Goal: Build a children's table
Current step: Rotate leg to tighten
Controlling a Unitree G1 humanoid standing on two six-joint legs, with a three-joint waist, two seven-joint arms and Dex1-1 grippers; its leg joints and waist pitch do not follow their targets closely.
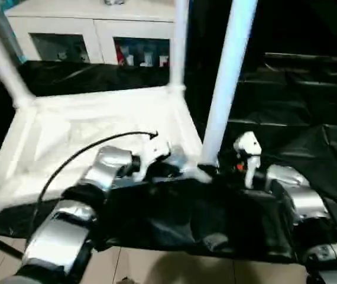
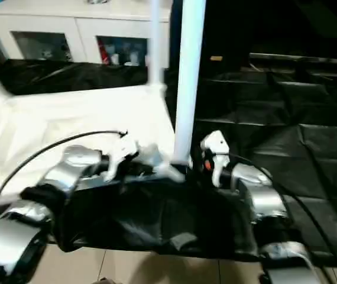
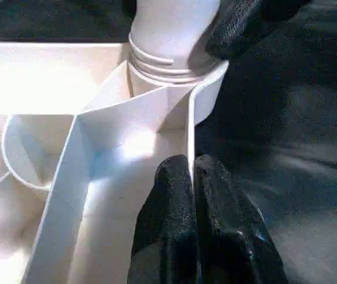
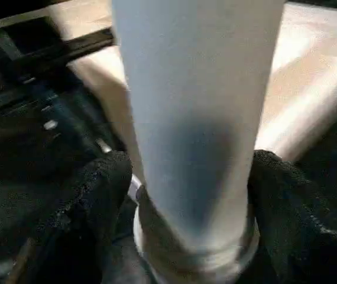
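The left claw [image 3: 193, 195] pinches the upturned tabletop's rim [image 3: 191, 127] to steady it at the worktop's [image 1: 287, 142] near edge, while the right claw [image 4: 186, 195] grips the leg [image 1: 227, 77] at its corner socket [image 3: 174, 71], likely seating it.

Upturned children's table [image 2: 68, 118], near leg [image 2: 187, 77] beside right gripper [image 2: 207, 158]

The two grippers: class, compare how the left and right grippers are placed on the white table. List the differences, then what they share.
The left gripper pinches the thin rim wall of the upturned table top; the right gripper straddles a round leg. The left gripper's fingers sit close together; the right gripper's fingers stand wide apart, one either side of the leg. Both have black fingers and work at the same near corner socket.
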